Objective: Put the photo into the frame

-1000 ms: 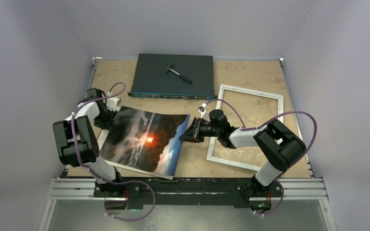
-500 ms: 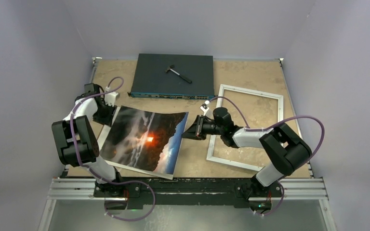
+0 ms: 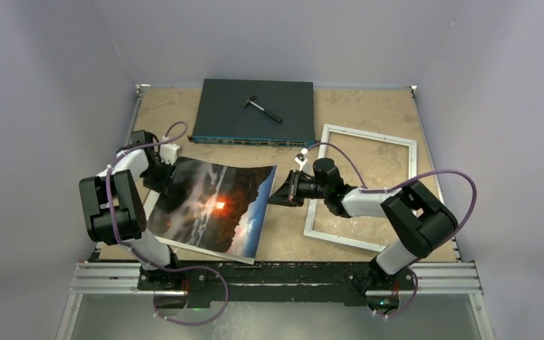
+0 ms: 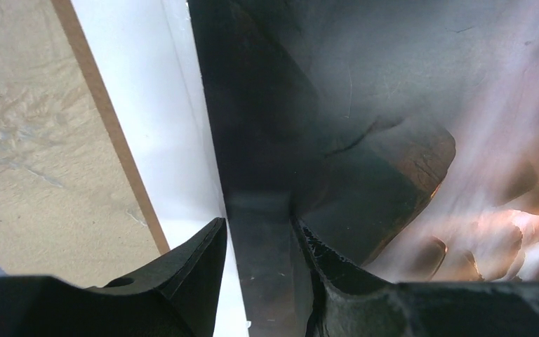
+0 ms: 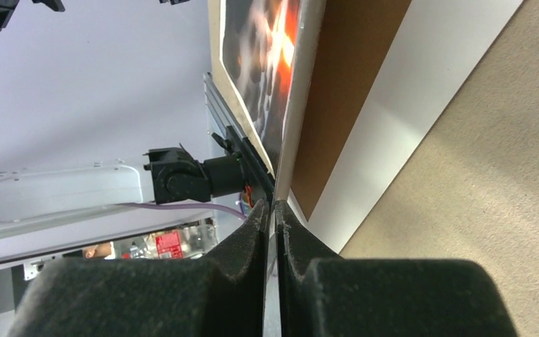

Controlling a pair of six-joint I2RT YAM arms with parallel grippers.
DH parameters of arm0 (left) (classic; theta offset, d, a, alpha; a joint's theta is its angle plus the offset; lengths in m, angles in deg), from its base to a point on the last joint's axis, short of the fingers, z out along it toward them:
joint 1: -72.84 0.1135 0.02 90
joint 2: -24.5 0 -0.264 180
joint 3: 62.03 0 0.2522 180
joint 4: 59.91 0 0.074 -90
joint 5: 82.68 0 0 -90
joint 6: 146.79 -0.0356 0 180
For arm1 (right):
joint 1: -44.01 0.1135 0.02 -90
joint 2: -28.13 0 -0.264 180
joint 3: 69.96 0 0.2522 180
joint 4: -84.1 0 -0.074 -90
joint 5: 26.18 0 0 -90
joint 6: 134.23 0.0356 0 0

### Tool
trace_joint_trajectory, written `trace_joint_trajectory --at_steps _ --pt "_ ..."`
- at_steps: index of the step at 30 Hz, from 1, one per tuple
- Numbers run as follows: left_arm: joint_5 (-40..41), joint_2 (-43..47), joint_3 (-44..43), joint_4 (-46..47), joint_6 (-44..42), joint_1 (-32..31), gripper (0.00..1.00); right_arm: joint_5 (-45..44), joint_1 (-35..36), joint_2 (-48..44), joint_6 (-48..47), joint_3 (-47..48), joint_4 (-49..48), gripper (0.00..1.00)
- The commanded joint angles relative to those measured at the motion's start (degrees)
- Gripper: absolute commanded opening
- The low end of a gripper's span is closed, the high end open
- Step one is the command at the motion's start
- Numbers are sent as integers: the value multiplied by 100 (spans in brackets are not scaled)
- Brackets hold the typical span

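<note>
Overhead view: a large glossy photo (image 3: 212, 205), dark clouds around an orange glow, sits just beside the frame (image 3: 340, 238) on its left-arm side, not yet inside it. The frame, a thin white rectangle, lies flat on the table (image 3: 368, 99) with nothing in its opening.

The right gripper (image 3: 275, 196) reaches out across the frame's border. Its fingers are pressed together on the photo edge closest to the frame, and the right wrist view shows the sheet edge-on, pinched between the pads (image 5: 238, 246). That edge is raised and curling.

The left gripper (image 3: 164, 172) is partway along the photo edge farthest from the frame. Its fingers are apart, one over the print and one over the white mat (image 4: 175, 140) beneath. Whether they touch anything cannot be told. A brown backing board (image 4: 105, 133) lies under the mat.

The step in hand looks like carrying the photo across to the frame.
- **Left side first:** Before you pull, either close the left fingers on the photo alone or lift them clear, so the mat and board are not dragged toward the frame.
- **Height:** Raise the pinched edge enough to pass over the frame's border.
- **Pace:** Move slowly, because a sheet this thin will likely sag and buckle.
- **Placement:** Square the photo's edges to the frame's opening, then lower it flat.
</note>
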Motion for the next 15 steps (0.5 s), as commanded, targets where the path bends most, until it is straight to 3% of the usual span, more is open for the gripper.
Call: trace_joint_trajectory --at_steps 1,2,3,15 --pt "-64 -103 198 291 39 -7 36 66 -13 157 -133 72 -153 10" --pt "-54 -134 242 333 41 -8 36 30 -14 187 -131 56 -166 1" --pt "-41 -182 271 369 42 -7 36 -2 -22 193 -123 43 -160 0" --pt "-53 135 -273 -22 18 -15 36 -181 -75 -494 -355 275 672 0"
